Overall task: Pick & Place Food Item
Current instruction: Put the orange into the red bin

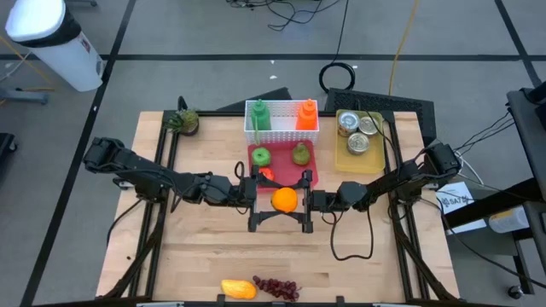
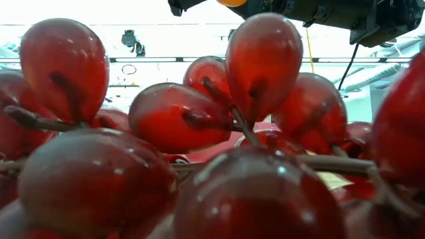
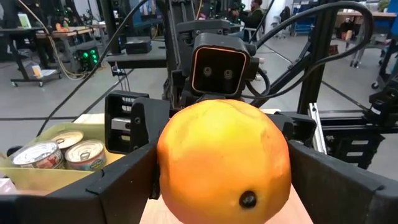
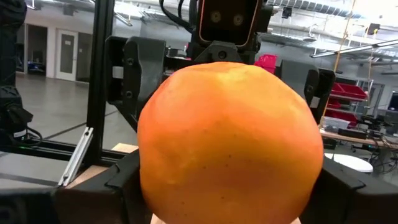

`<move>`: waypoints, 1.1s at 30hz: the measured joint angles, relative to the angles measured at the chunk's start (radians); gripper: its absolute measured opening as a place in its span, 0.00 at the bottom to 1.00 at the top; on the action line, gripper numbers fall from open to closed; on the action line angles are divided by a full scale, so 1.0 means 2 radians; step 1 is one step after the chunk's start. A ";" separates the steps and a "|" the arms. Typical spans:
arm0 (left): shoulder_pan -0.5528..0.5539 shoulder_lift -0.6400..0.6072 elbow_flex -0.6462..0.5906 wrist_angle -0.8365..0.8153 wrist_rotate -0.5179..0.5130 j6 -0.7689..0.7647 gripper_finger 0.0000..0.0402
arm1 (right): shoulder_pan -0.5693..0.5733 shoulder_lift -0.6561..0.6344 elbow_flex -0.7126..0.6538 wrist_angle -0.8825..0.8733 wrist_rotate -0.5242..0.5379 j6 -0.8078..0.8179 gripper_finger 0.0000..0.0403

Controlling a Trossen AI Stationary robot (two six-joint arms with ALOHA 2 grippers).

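The orange (image 1: 284, 200) hangs above the table's middle, just near of the red tray (image 1: 307, 167). My left gripper (image 1: 278, 201) reaches it from the left and my right gripper (image 1: 291, 201) from the right. Both sets of fingers overlap around it. It fills the left wrist view (image 3: 224, 163) and the right wrist view (image 4: 230, 143). In the low view only its underside (image 2: 232, 2) shows at the top edge, under a dark gripper body. My left gripper has the orange pinched between its two fingers (image 3: 134, 180), one on the fruit's far side and one on its near side (image 3: 166, 168). The fingers come level from the table's left. The orange is lifted clear of the table. My right gripper stands level from the table's right, its fingers (image 4: 339, 183) against the same far and near sides of the orange (image 4: 311, 168). The fruit sits between them, clear of the table.
The red tray holds a green apple (image 1: 260, 156), a pear (image 1: 300, 154) and a red chili (image 1: 266, 173). Behind it stands a white basket (image 1: 281, 130) with two bottles; right of that, a yellow tray (image 1: 362, 159) of cans. Grapes (image 1: 277, 288) and a yellow fruit (image 1: 239, 289) lie at the near edge.
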 joint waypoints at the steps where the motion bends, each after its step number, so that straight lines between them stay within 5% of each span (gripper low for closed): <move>1: 0.000 0.000 0.000 -0.004 0.000 0.000 0.89 | 0.000 0.000 0.000 0.002 -0.001 0.001 0.69; 8: 0.000 0.000 0.000 0.006 0.000 -0.001 0.88 | 0.000 0.000 0.000 0.008 -0.023 0.018 0.69; 13: -0.002 0.000 0.000 0.006 -0.002 0.006 0.70 | 0.000 0.000 0.000 0.009 -0.022 0.014 0.69; 18: -0.001 0.000 0.000 0.005 0.000 -0.005 0.67 | 0.000 0.000 0.000 0.009 -0.025 0.016 0.92; 21: -0.001 0.000 0.000 0.004 -0.004 -0.006 0.67 | 0.000 -0.003 0.000 -0.002 -0.025 0.016 0.95; 33: 0.036 -0.045 -0.002 -0.109 -0.078 -0.038 0.67 | 0.008 -0.192 -0.079 -0.245 -0.027 0.062 0.88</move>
